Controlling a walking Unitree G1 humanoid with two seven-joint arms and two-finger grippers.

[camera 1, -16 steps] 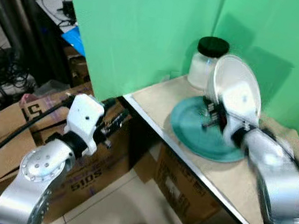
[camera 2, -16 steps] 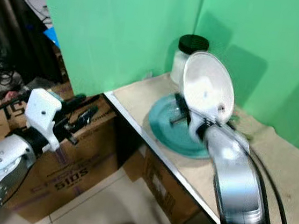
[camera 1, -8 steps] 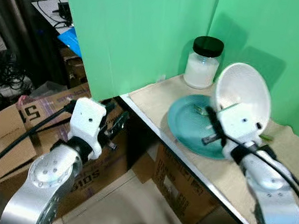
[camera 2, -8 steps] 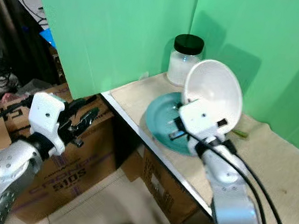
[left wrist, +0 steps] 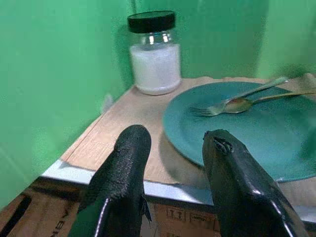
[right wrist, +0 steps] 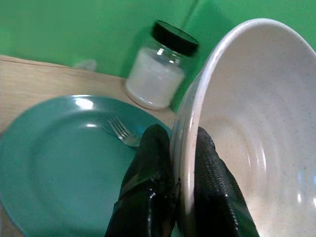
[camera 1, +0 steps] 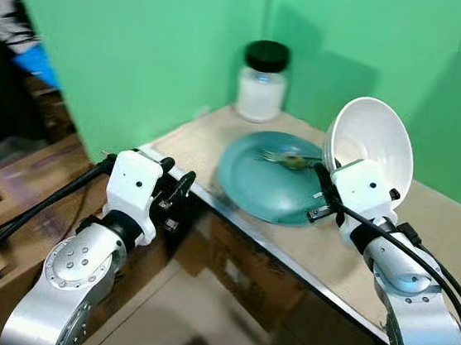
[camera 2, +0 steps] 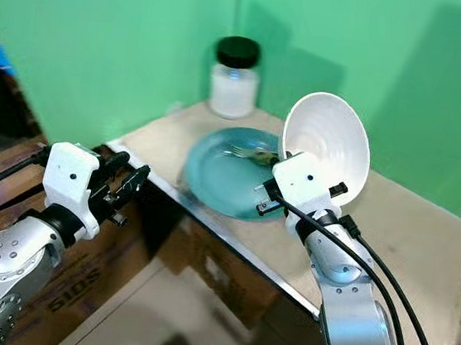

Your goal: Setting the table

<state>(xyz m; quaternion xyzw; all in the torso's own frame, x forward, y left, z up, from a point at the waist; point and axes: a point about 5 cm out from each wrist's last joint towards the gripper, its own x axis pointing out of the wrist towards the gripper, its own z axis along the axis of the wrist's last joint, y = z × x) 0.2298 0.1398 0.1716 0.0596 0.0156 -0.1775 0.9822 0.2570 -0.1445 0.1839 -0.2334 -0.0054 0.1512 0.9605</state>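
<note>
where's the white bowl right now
The white ceramic bowl is held on edge by its rim in the right hand, raised beside the round teal plate on the wooden table.

A tan table (camera 1: 209, 141) (metal-edged) bears a teal plate (camera 1: 250, 183) and a black-lidded jar (camera 1: 261, 83).

- A green backdrop (camera 1: 170, 41) stands behind the desk on two sides and meets in a corner.
- Brown cardboard boxes (camera 1: 3, 196) sit on the floor to the left, one with dark printed lettering.
- Another cardboard box (camera 1: 261, 268) sits beneath the desk edge.
- Pale floor tiles (camera 1: 171, 324) show below.
- Something blue (camera 1: 39, 63) shows past the backdrop's left edge, too blurred to identify.
</note>
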